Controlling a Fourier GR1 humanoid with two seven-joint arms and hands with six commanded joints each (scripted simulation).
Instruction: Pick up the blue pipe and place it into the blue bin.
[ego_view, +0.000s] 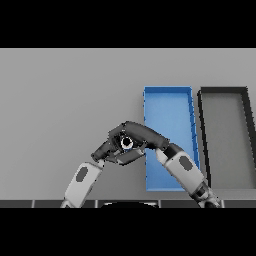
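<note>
Only the blue pipe's round open end, with a white rim and a bit of blue, shows, just left of the blue bin (167, 90). The rest is hidden inside my right hand (137, 133), which reaches in from the lower right across the bin's left wall. Its fingers are curled round the pipe. My left hand (106, 149) comes in from the lower left and sits right against the right hand. Its fingers reach round the pipe from the left. I cannot tell whether the pipe rests on the table or is lifted.
A dark grey bin (223, 90) stands right of the blue bin, with a narrow gap between them. My right forearm (184, 169) lies over the blue bin's near end. Bare grey table stretches to the left and far side.
</note>
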